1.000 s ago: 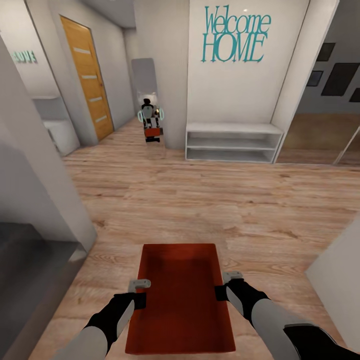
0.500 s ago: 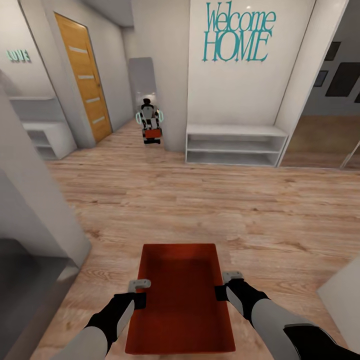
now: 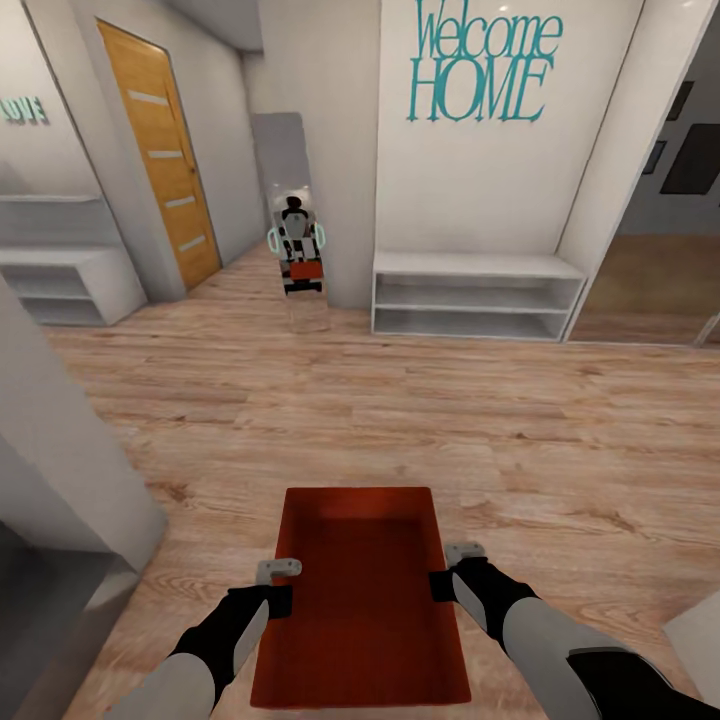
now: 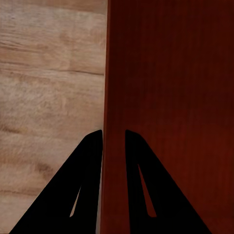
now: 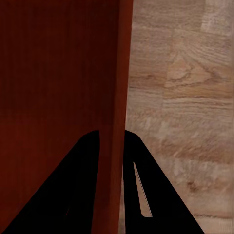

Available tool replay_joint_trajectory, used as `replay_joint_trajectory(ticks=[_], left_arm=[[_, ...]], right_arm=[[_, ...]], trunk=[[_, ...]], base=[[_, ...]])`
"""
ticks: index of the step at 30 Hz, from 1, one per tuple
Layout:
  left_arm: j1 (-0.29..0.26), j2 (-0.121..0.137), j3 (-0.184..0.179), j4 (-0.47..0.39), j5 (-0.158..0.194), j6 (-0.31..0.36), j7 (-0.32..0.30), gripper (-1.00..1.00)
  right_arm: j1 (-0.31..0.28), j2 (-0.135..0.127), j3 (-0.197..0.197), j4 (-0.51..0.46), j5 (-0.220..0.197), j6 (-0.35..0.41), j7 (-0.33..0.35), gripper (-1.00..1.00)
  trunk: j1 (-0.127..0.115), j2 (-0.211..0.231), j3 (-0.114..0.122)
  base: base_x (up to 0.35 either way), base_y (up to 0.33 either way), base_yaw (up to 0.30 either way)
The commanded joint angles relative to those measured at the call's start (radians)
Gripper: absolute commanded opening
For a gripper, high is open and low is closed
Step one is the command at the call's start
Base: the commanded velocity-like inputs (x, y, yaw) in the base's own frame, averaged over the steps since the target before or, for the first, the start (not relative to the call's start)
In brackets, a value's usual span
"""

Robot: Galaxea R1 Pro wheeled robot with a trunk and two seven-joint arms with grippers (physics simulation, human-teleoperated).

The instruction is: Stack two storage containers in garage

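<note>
Bin, red-orange and open-topped, is carried low and near, above the wood-plank floor, held by both long walls. The left tool is clenched on its left wall, one finger outside and one inside, and the right tool grips the right wall the same way. Far ahead stand a white low shelf under teal "Welcome HOME" lettering, a wooden door far left, and a mirror reflecting the robot.

Even, soft, bright render light; faint shadows; walls lean at edges; slightly blurry; no glare.
</note>
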Motion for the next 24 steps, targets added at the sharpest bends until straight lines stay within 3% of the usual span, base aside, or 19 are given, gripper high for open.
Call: replay_joint_trajectory(ticks=[1,24], left_arm=[[0.000,0.018,-0.020,0.002,0.029,0.018,-0.005,-1.00],[0.000,0.018,-0.020,0.002,0.029,0.018,-0.005,-1.00]], right_arm=[[-0.001,0.000,0.057,-0.005,-0.023,0.005,0.000,-1.00],[-0.001,0.001,0.057,-0.005,-0.023,0.004,0.000,-1.00]], trunk=[[0.001,0.000,-0.001],[0.001,0.000,-0.001]], base=[[0.348,0.000,0.000],[0.348,0.000,0.000]])
